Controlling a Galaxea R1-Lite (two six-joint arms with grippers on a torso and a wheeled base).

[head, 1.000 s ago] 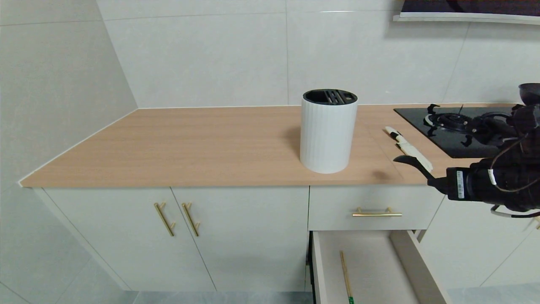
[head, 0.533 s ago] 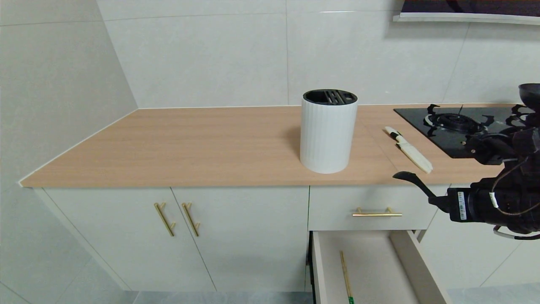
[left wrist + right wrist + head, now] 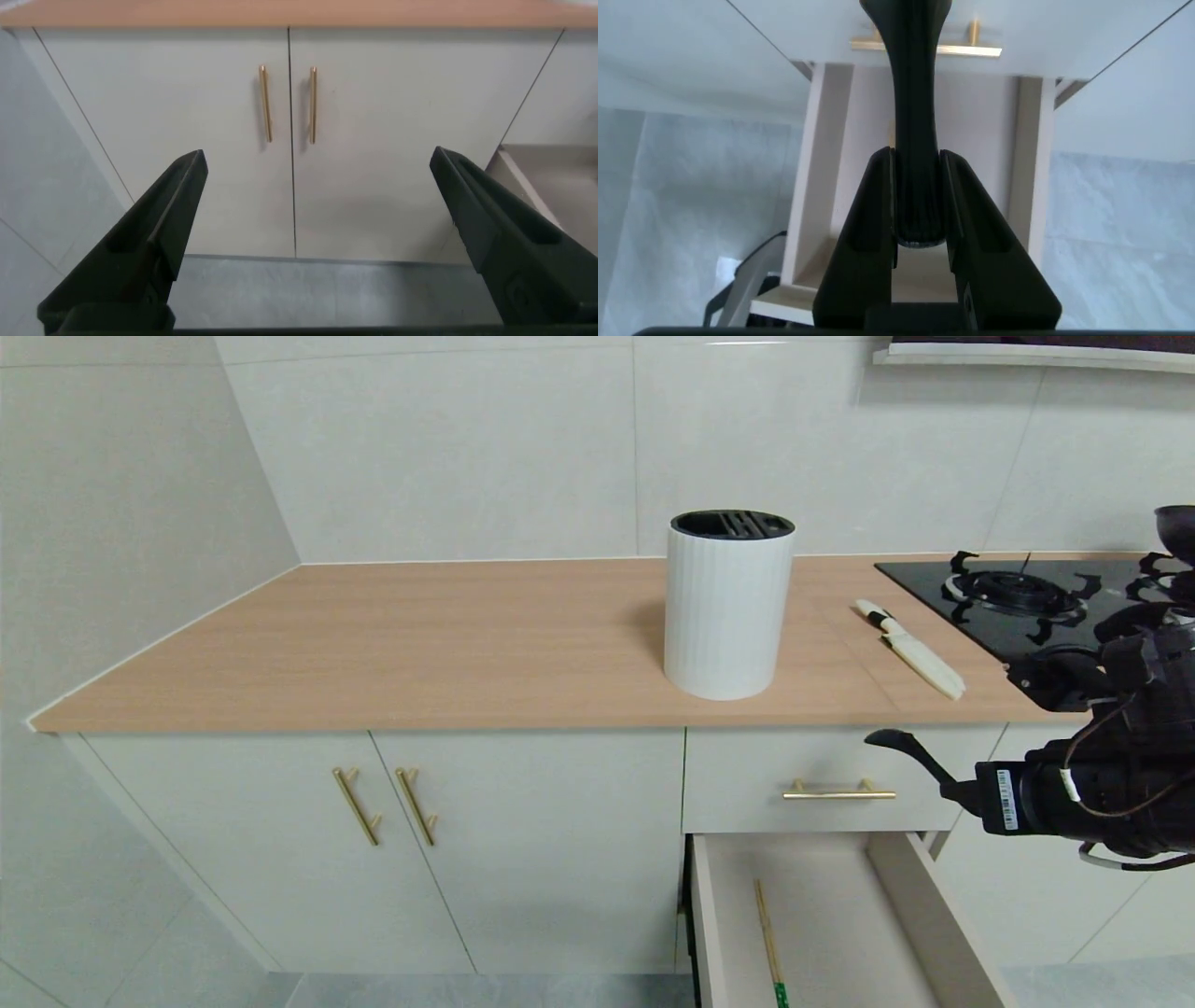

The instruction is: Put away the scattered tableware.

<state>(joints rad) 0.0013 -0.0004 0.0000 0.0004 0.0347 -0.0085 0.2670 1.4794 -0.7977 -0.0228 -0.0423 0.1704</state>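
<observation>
My right gripper (image 3: 966, 793) is shut on a black utensil (image 3: 904, 749) whose curved end sticks out to the left, in front of the upper drawer's front. In the right wrist view the utensil's stem (image 3: 913, 112) runs out from between the fingers (image 3: 868, 219) above the open lower drawer (image 3: 831, 168). A pair of chopsticks (image 3: 768, 943) lies in that drawer (image 3: 901, 905). On the wooden counter a white-bladed knife (image 3: 911, 650) lies right of a white cylindrical holder (image 3: 726, 607) with a black slotted top. My left gripper (image 3: 318, 243) is open, facing the cabinet doors.
A black gas hob (image 3: 1022, 602) is set into the counter at the right. Two cabinet doors with gold handles (image 3: 378, 803) are below the counter on the left. The upper drawer with its gold handle (image 3: 838, 792) is closed. Tiled walls bound the counter behind and left.
My right gripper with the black utensil has come down from counter height to in front of the upper drawer. The head camera has tilted slightly, shifting the whole scene upward.
</observation>
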